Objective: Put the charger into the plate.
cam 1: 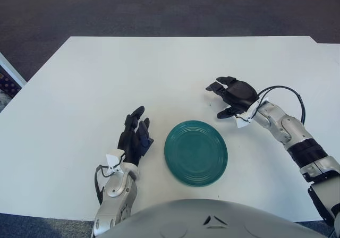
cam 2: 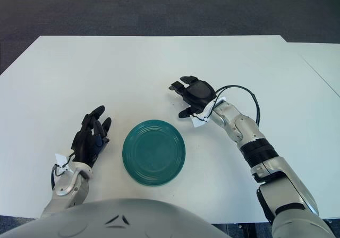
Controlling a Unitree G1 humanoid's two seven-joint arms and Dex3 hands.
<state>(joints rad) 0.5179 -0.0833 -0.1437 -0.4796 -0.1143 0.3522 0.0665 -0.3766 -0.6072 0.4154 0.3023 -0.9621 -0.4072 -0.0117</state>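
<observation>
A teal plate [cam 1: 196, 152] is seen on the white table [cam 1: 79, 89]. At its 1 o'clock the right hand [cam 1: 234, 95] is lowered, palm down, fingers spread; whether the charger is grasped beneath cannot be told. The left hand [cam 1: 135, 137], fingers relaxed, is shown at the plate's 9 o'clock.

White table [cam 1: 79, 89] is carrying a teal plate [cam 1: 196, 152], sitting flat near its front edge; dark carpet floor [cam 1: 159, 7] is showing beyond.

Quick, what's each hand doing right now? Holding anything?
Left hand: open, holding nothing, left of the green plate.
Right hand: fingers spread over the table; the charger isn't visible.
</observation>
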